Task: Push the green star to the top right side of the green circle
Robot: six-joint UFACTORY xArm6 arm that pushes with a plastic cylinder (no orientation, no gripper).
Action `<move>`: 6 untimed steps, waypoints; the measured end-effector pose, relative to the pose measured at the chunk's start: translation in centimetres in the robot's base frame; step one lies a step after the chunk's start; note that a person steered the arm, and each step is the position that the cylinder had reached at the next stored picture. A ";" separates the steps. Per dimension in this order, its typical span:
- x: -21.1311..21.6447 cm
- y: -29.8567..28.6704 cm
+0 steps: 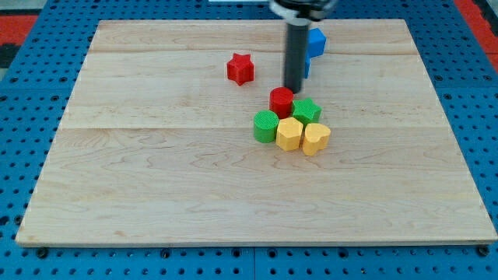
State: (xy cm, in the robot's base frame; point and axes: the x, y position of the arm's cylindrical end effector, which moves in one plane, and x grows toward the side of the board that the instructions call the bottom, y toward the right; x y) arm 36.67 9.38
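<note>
The green star (306,110) lies right of centre on the wooden board (156,187), up and to the right of the green circle (265,126). A red circle (281,100) sits between them, touching both. My tip (293,91) stands just above the red circle and the green star, at the star's upper left, close to both. The dark rod rises from there to the view's top.
A yellow hexagon (289,134) and a yellow heart (315,138) sit just below the green star, right of the green circle. A red star (240,68) lies up and left. A blue block (314,44) is partly hidden behind the rod.
</note>
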 end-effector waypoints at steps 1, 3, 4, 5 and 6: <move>2.7 6.5; 4.1 -6.8; 4.9 -9.4; 9.5 -2.7; 13.3 -8.5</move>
